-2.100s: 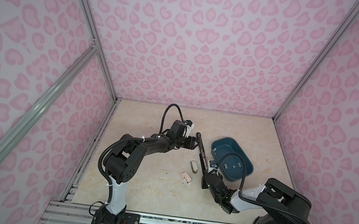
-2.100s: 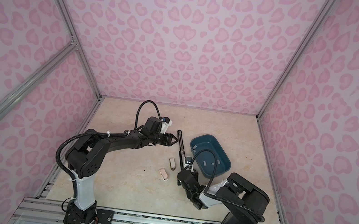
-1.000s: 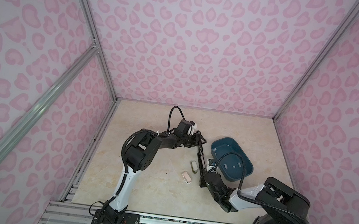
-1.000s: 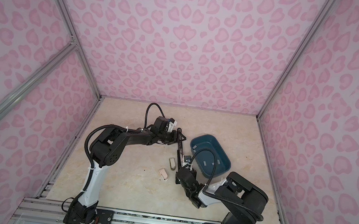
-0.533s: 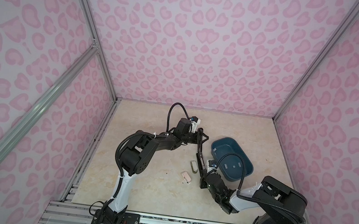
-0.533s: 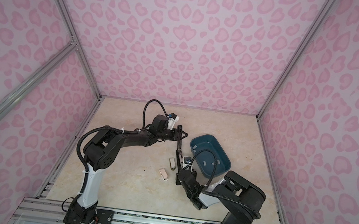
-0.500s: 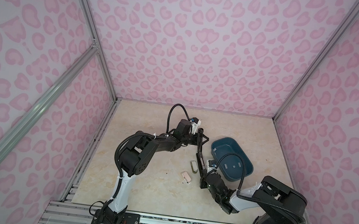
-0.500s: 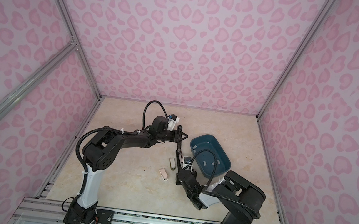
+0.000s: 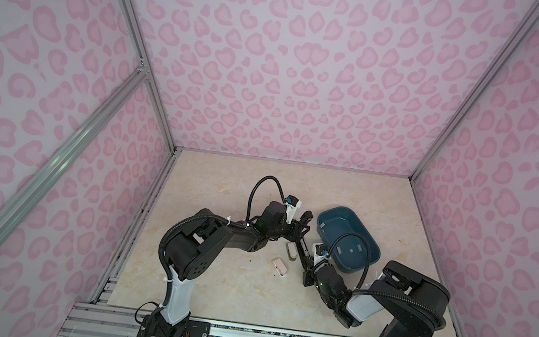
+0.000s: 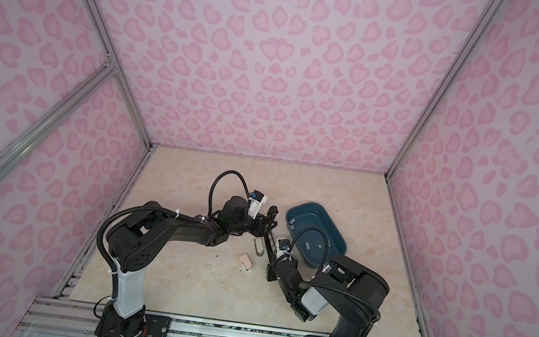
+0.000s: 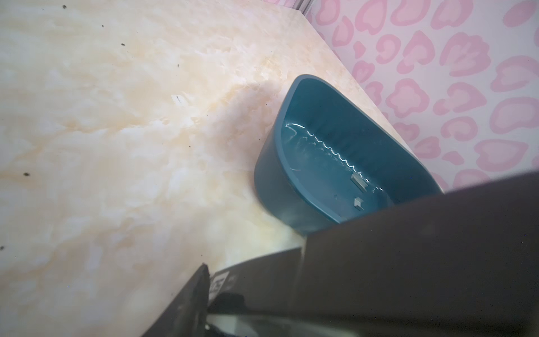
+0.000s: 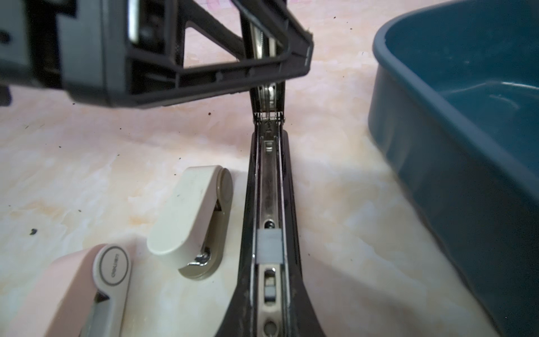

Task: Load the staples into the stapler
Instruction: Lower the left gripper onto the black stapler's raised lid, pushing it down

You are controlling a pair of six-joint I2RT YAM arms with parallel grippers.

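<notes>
on the table [image 9: 220, 205], staples [image 12: 269, 246] sit in the open stapler [image 12: 269, 186]; left gripper [image 9: 304, 222] pushes its raised lid [image 12: 267, 99]; right gripper [image 9: 307, 275] at the base, grip unclear. loading seems done; next, swing lid shut squarely.

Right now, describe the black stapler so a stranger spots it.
Find the blue tub on the right. Along its left side lies the black stapler, lid raised. Unlike the cream stapler and pink stapler beside it, it is long, dark and open.
</notes>
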